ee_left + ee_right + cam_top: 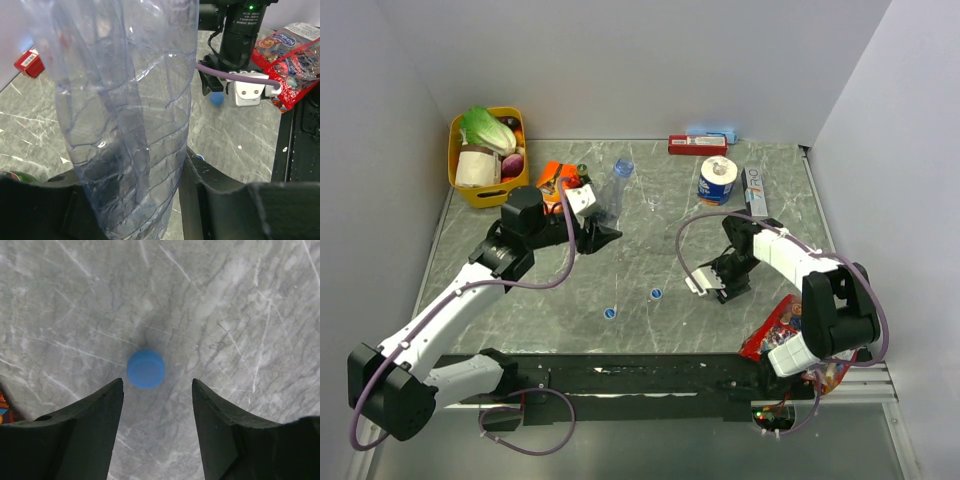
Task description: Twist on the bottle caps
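My left gripper (pixel 603 232) is shut on the lower part of a clear plastic bottle (pixel 613 195), which leans up and away, its top end bluish. In the left wrist view the bottle (pixel 125 115) fills the space between my fingers (pixel 210 195). My right gripper (pixel 713 288) is open, pointing down at the table right of centre. In the right wrist view a blue cap (pixel 145 369) lies top side up on the table just ahead of the open fingertips; it also shows in the left wrist view (pixel 216 98). Two more blue caps (pixel 610 313) (pixel 657 294) lie on the table in front.
A yellow basket (pixel 480 192) of vegetables stands back left, with an orange packet (pixel 556 180) beside it. A red box (pixel 697 145), a blue-and-white paper roll (pixel 718 180) and a long box (pixel 754 192) stand at the back right. A red snack bag (pixel 778 325) lies by the right arm.
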Controlling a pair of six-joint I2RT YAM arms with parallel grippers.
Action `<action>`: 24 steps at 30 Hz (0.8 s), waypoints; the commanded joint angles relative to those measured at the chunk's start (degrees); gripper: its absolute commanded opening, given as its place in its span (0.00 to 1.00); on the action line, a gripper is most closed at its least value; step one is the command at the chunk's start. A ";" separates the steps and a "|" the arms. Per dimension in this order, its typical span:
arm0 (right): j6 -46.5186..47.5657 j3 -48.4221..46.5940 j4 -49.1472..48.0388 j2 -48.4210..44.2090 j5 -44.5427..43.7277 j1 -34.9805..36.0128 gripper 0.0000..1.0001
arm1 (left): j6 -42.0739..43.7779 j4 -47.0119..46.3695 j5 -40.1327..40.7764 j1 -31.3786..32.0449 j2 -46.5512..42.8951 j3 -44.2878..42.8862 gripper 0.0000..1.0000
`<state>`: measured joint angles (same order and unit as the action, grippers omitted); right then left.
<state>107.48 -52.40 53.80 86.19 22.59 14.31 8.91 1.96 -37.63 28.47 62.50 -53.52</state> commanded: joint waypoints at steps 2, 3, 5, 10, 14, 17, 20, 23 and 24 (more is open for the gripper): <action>3.79 -1.91 4.46 1.08 -0.88 -0.24 0.61 | 0.67 -1.52 0.27 -0.52 0.61 -2.47 0.02; 3.79 -1.74 4.64 1.00 -0.88 -0.24 0.61 | 0.67 -1.52 0.45 -0.61 0.69 -2.30 0.02; 4.05 -0.95 3.95 0.38 -0.88 -0.33 0.61 | 0.50 -3.17 0.45 -0.69 0.87 -2.03 0.02; 2.83 1.78 -0.62 -0.24 -0.70 -0.24 0.58 | -0.99 -4.59 0.10 -0.96 1.22 -1.33 0.02; 2.29 1.25 -1.15 0.90 -1.06 -0.24 0.56 | -0.47 -4.33 0.36 -1.13 1.48 -1.50 0.02; 2.21 1.51 -1.77 1.08 -1.06 -0.24 0.55 | -0.47 -4.50 0.54 -1.13 1.57 -1.50 0.02; 2.73 1.86 -1.95 1.26 -1.41 -0.15 0.54 | -0.47 -4.51 0.62 -1.22 1.57 -1.24 0.02; 3.00 2.04 -0.99 1.35 -1.50 -0.24 0.54 | -0.21 -4.07 0.71 -1.22 1.49 -1.15 0.02; 3.17 2.04 -0.54 1.35 -1.41 -0.16 0.54 | -0.03 -3.98 0.63 -1.22 1.48 -1.24 0.02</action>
<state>109.58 -50.96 51.99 87.37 21.19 14.31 8.75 0.27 -37.17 27.51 64.14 -53.52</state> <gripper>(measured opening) 0.541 0.470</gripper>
